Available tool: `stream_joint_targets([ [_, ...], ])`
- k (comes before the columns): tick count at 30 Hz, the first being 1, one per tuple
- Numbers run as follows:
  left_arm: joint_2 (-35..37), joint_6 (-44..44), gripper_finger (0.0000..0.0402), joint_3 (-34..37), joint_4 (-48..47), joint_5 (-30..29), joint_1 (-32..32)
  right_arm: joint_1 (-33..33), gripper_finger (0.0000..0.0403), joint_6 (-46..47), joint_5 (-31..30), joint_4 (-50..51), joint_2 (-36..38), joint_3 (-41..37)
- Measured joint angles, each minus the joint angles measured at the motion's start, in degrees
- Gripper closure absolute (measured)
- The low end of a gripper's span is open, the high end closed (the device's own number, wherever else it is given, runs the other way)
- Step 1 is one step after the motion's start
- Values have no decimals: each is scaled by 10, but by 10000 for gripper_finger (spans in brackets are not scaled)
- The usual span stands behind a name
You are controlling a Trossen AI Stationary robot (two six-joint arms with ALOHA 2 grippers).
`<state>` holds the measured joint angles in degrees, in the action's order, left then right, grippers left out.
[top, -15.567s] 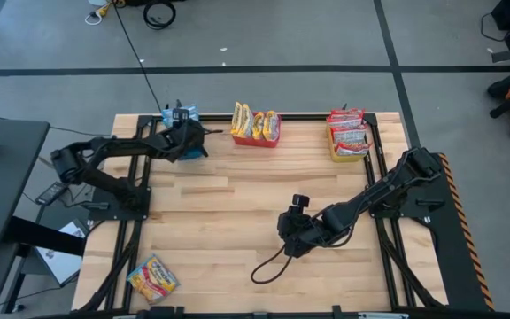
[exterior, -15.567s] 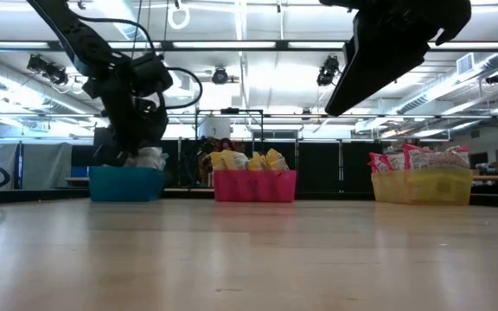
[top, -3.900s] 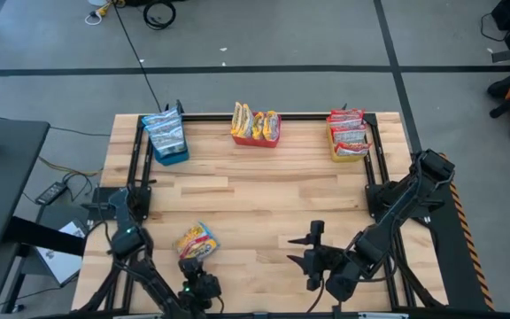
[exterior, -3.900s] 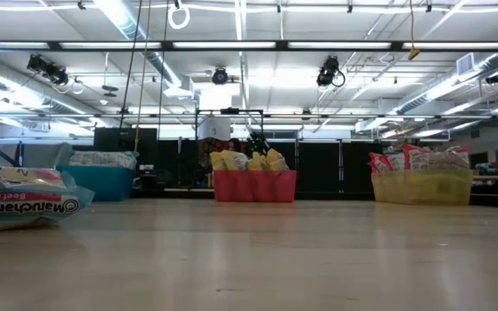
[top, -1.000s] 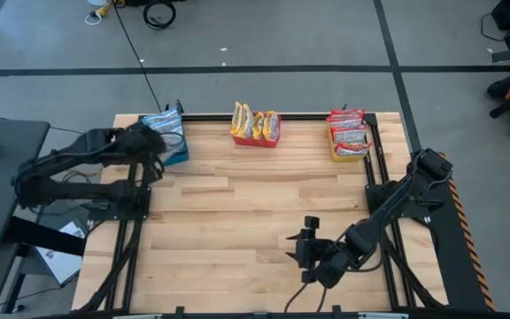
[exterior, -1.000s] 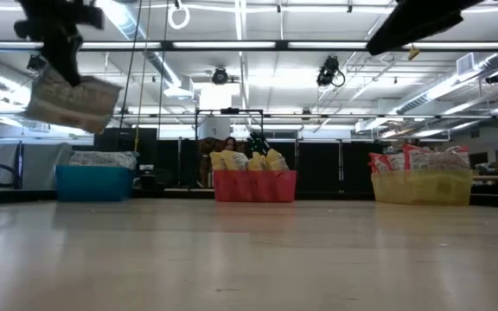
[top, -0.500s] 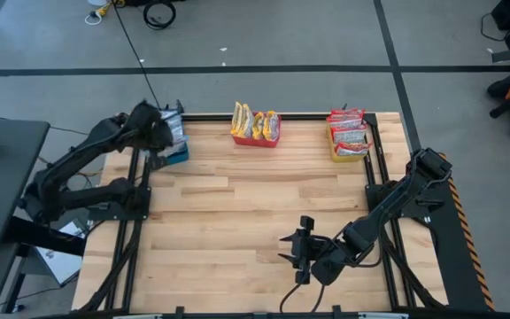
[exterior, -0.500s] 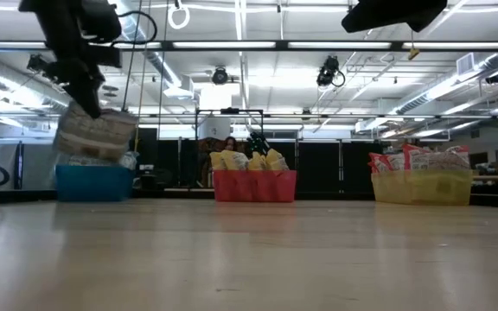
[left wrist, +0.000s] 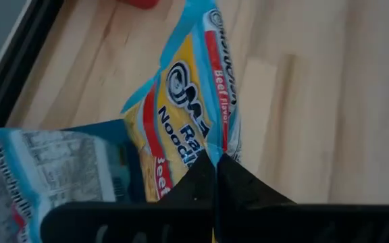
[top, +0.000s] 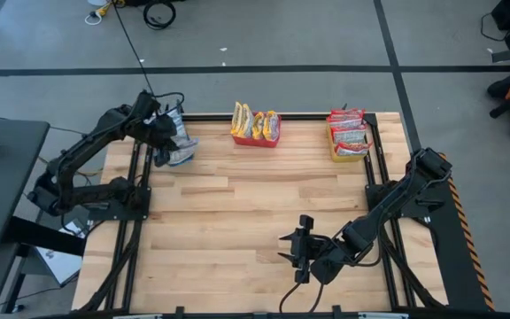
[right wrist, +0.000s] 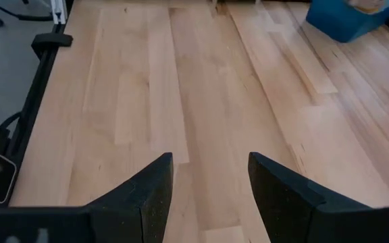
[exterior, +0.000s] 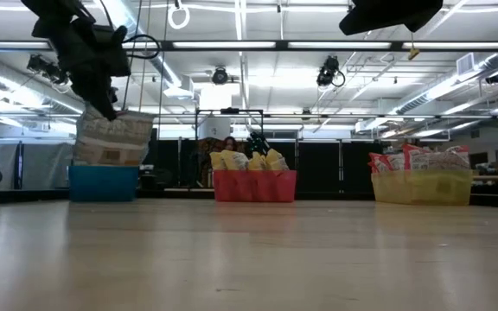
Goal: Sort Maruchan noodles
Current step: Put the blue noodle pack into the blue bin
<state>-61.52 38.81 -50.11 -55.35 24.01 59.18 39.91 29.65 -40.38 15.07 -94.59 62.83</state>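
Now | left hand [left wrist: 215, 169] pinches blue-yellow noodle packet [left wrist: 188, 115], seemingly over blue bin [exterior: 104, 182] | right hand [right wrist: 208, 179] open

Grey floor [top: 308, 35], ceiling strip lights [exterior: 318, 45]

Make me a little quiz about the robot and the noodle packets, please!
1. True or false: the left gripper is shut on a noodle packet above the blue bin.
2. Which bin holds the red-and-white packets? A) red bin B) yellow bin C) blue bin
3. Fill in: the right gripper is ____, hovering over the bare wooden table.

Key: 1 true; 2 B; 3 open
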Motion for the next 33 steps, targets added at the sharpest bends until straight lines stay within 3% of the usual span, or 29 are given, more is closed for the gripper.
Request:
stream_joint_targets([
  [3, 0, 0, 401, 0, 2, 24, 18, 0, 204, -2, 0, 0, 0, 0],
  [12, 0, -9, 401, 0, 34, 24, 63, 3, 204, 2, 18, 0, 0, 0],
  [18, 0, -21, 401, 0, 10, -31, 77, 3, 204, 7, 26, 1, 0, 0],
  [24, -14, -22, 401, 1, 17, -22, 76, 3, 204, 2, 26, 1, 0, 0],
  [33, -27, -43, 401, 92, 172, 6, 69, 5, 204, 3, 28, 2, 0, 0],
])
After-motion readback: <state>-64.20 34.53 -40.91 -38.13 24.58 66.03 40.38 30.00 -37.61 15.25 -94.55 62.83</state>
